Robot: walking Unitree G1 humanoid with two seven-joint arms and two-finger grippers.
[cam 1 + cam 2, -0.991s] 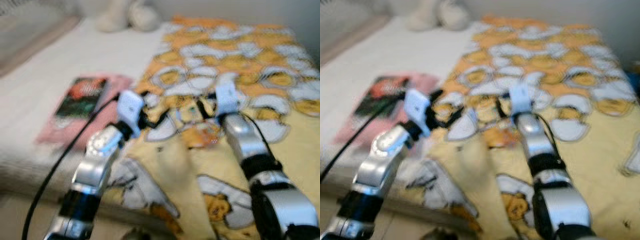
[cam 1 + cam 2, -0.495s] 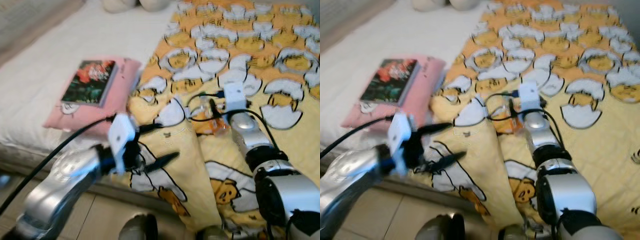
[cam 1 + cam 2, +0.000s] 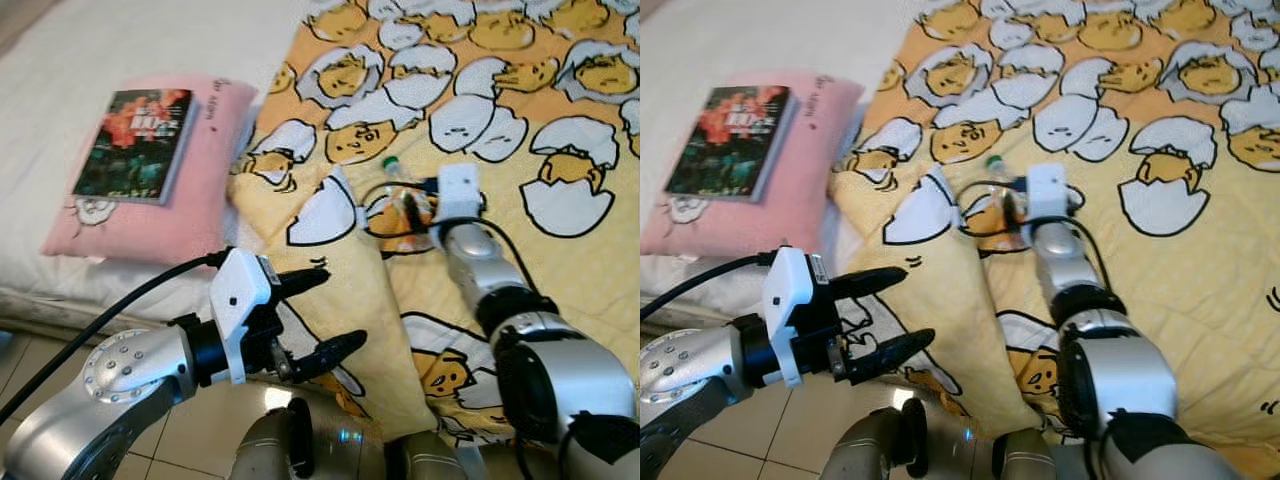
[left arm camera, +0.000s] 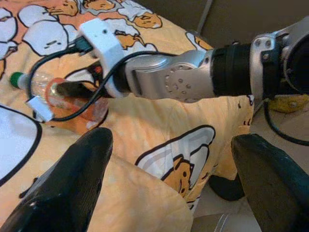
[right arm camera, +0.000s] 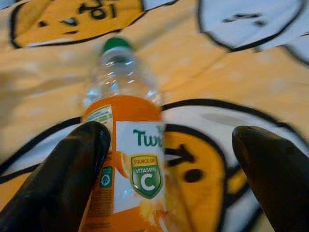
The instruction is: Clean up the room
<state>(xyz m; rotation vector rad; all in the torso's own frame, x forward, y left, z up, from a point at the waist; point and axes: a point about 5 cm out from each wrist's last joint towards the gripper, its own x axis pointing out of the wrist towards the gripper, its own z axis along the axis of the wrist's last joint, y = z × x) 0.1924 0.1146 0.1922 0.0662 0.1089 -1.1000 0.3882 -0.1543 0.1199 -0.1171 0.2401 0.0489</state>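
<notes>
Orange label, clear plastic, green cap: the small orange-labelled plastic drink bottle (image 5: 126, 140) lies on its side on the yellow egg-print quilt (image 3: 560, 130), roughly at the middle of my head view, its cap pointing toward eleven o'clock. A pink pillow (image 3: 150, 190) sits at nine o'clock on the white mattress (image 3: 120, 50), well apart from the bottle, with a dark glossy-covered book (image 3: 134, 143) lying on top of it.

My right gripper (image 5: 164, 169) is stretched out over the quilt with its fingers spread wide. Through the wrist camera one finger (image 5: 63, 179) sits just beside the bottle's labelled body and the other stands off over bare quilt, so the bottle lies nearer one finger than centred in the gap. I cannot tell whether that near finger touches it yet.

I judge the bottle light, smooth and round. It would likely roll or squirt out of a sloppy pinch, and the thin wall may dent. The labelled midsection looks like the best hold, squarely across its width, not the tapering neck. The quilt beneath is soft and rumpled, so pressing down would sink it.

My left gripper (image 3: 325, 315) hangs at seven o'clock by the bed's near edge, its fingers over the yellow quilt, apart and empty.
</notes>
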